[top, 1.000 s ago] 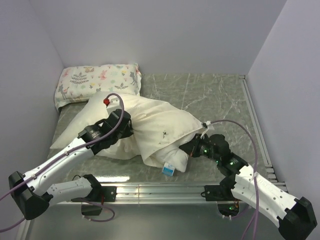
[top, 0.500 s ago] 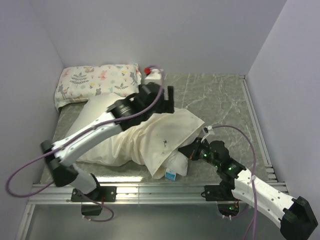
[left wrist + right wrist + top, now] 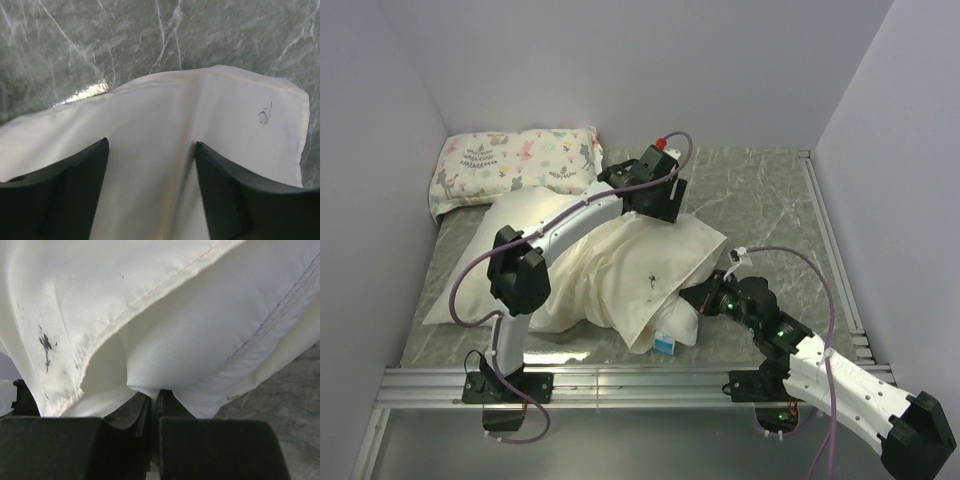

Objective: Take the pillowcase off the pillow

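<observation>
The right pincer is clamped on a fold of the pillow, whose bare labelled end pokes out of the pillowcase at the near side of the table. The left pincer stands apart over the far side edge of the pillowcase. I should lower it, pinch cloth only, and pull away from the right pincer.

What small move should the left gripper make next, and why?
Probably lower and close on the far side edge of the cream glossy fabric pillowcase: the left gripper hovers open above it, while the right gripper is shut on the plump matte white pillow at the open end.
</observation>
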